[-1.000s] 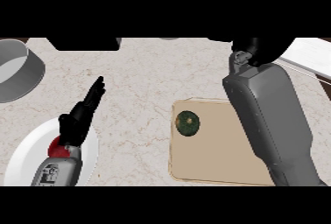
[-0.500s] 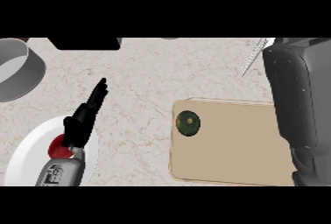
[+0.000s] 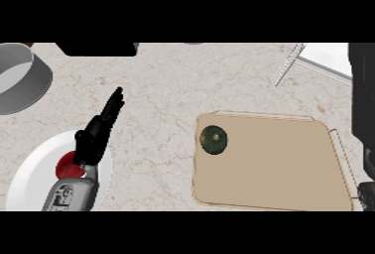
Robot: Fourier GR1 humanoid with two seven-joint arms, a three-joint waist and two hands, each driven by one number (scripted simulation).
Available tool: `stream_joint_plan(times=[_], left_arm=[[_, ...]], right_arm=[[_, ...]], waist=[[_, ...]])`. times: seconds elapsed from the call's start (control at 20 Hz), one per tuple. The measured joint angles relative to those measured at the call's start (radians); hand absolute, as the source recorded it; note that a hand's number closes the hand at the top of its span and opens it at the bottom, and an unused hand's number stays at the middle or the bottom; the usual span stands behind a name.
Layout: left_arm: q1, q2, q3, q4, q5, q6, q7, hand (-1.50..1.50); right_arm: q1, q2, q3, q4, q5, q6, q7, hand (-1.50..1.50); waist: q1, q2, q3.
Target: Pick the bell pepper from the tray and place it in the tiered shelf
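The bell pepper point(image 3: 214, 139), dark green and round, lies at the left end of the tan tray point(image 3: 278, 168) in the head view. Part of the tiered shelf point(image 3: 316, 59), white with a thin wire frame, shows at the top right corner. My left hand point(image 3: 97, 133) rests over the counter left of the tray, fingers straight and pointing away, holding nothing. Of my right arm point(image 3: 363, 99) only a dark strip shows along the right edge, beside the tray; its hand is out of the picture.
A white plate point(image 3: 29, 181) with a red item point(image 3: 68, 166) lies at the lower left, partly under my left forearm. A grey pot point(image 3: 18, 79) stands at the far left. A black object point(image 3: 95, 48) sits at the top edge.
My right arm has swung from over the tray's right part to the right edge, and its hand has left the view. The left hand and the pepper have not moved.
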Motion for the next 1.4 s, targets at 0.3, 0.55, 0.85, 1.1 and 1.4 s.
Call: stream_joint_plan(times=[0.3, 0.55, 0.85, 1.1, 1.4], left_arm=[[0.008, 0.006, 0.006, 0.000, 0.006, -0.010, -0.008, 0.00], [-0.009, 0.005, 0.007, 0.006, 0.004, -0.010, -0.005, 0.00], [0.007, 0.005, -0.001, -0.005, 0.001, -0.016, -0.007, 0.00], [0.002, 0.000, -0.002, 0.001, -0.004, -0.012, -0.015, 0.00], [0.009, -0.002, -0.005, -0.014, 0.001, -0.017, -0.007, 0.00]], right_arm=[[-0.013, -0.074, -0.018, 0.092, 0.004, -0.015, -0.047, 1.50], [-0.001, -0.106, -0.023, 0.179, 0.022, -0.074, -0.079, 1.50], [0.010, -0.154, -0.020, 0.321, 0.035, -0.195, -0.180, 1.50], [0.008, -0.177, -0.070, 0.406, -0.004, -0.346, -0.226, 1.50], [0.030, -0.195, -0.158, 0.460, -0.157, -0.553, -0.366, 1.50]], waist=[[0.003, 0.001, 0.000], [0.005, 0.002, 0.000], [0.010, 0.004, 0.000], [0.012, 0.005, 0.001], [0.015, 0.007, 0.002]])
